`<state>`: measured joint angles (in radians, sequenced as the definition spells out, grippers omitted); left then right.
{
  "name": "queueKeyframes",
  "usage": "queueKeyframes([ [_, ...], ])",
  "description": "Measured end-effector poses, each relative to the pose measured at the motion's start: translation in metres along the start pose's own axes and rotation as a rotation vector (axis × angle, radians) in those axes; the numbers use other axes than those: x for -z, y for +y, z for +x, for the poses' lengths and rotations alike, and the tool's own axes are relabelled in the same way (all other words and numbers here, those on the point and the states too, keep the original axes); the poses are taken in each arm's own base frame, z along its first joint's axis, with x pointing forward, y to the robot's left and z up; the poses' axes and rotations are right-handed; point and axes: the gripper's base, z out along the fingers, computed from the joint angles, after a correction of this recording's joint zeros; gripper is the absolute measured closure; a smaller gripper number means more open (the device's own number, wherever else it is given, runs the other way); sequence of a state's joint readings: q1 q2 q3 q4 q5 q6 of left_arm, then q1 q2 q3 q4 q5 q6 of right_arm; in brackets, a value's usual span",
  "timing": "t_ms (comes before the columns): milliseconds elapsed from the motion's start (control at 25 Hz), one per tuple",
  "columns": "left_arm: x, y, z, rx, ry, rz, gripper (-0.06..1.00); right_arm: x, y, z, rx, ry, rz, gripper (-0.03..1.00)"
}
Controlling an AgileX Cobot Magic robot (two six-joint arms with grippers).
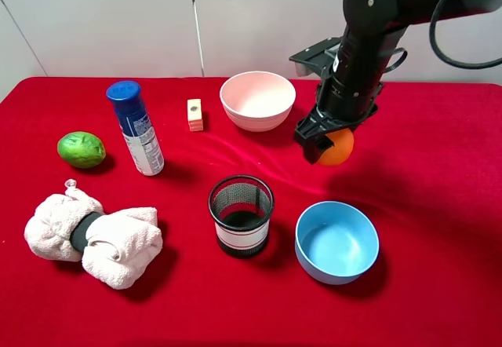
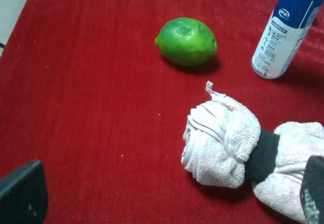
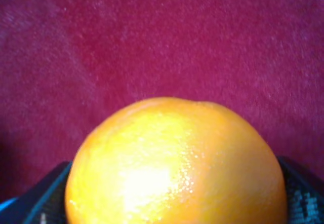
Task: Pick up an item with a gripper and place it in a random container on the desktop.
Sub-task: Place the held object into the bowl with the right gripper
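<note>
My right gripper (image 1: 323, 139) is shut on the orange (image 1: 339, 149), which it holds from above over the red cloth (image 1: 439, 166), just right of the pale pink-white bowl (image 1: 257, 117). In the right wrist view the orange (image 3: 177, 163) fills the space between the two dark fingers (image 3: 45, 193). The orange does not touch the cloth. My left gripper (image 2: 167, 203) is open and empty, its fingertips (image 2: 20, 193) wide apart above the cloth at the far left; it is out of the exterior view.
A black mesh cup (image 1: 241, 215) and a light blue bowl (image 1: 314, 264) stand in front of the orange. A small wooden block (image 1: 194, 115), a blue-capped spray can (image 1: 136, 127), a green lime (image 1: 81, 149) and a rolled white towel (image 1: 94, 237) lie to the left.
</note>
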<state>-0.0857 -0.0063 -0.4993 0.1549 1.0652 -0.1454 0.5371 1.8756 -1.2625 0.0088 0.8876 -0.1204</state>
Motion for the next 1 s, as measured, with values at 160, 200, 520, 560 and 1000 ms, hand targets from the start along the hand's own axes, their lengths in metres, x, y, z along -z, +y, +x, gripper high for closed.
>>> queueKeyframes([
  [160,0.000,0.000,0.000,0.000,0.000,0.000,-0.05,0.011,0.000,0.003,-0.021,0.013,-0.001,0.42],
  [200,0.000,0.000,0.000,0.000,0.000,0.000,-0.05,0.013,0.001,0.004,-0.021,0.017,-0.001,0.42],
  [520,0.000,0.000,0.000,0.000,0.000,0.000,-0.05,0.033,0.002,0.009,-0.046,0.113,-0.016,0.42],
  [560,0.000,0.000,0.000,0.000,0.000,0.000,-0.05,0.037,0.002,0.008,-0.049,0.122,-0.018,0.42],
  [1000,0.000,0.000,0.000,0.000,0.000,0.000,-0.05,0.064,0.001,-0.007,-0.075,0.081,-0.023,0.42],
])
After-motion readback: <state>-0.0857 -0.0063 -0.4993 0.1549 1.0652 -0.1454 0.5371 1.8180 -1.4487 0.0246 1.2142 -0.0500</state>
